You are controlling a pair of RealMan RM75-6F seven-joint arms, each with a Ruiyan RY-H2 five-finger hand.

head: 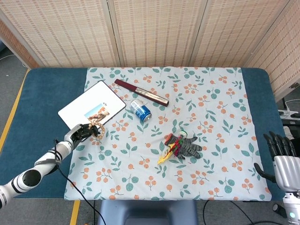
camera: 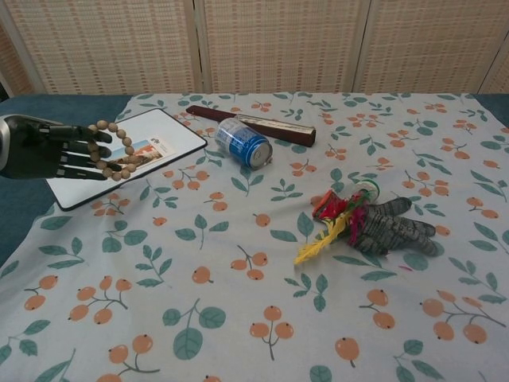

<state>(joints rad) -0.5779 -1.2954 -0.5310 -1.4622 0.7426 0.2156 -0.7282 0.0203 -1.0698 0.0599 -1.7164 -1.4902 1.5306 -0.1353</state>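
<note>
Left hand (camera: 48, 148) carries a wooden bead bracelet (camera: 114, 150) looped over its extended fingers, above the white tablet's (head: 79, 107) near edge (roughly 9 o'clock of the blue can (camera: 244, 142)). Right hand (head: 282, 161): fingers upright, slightly apart, holding nothing, at the table's (head: 51, 89) 4 o'clock corner.
</note>
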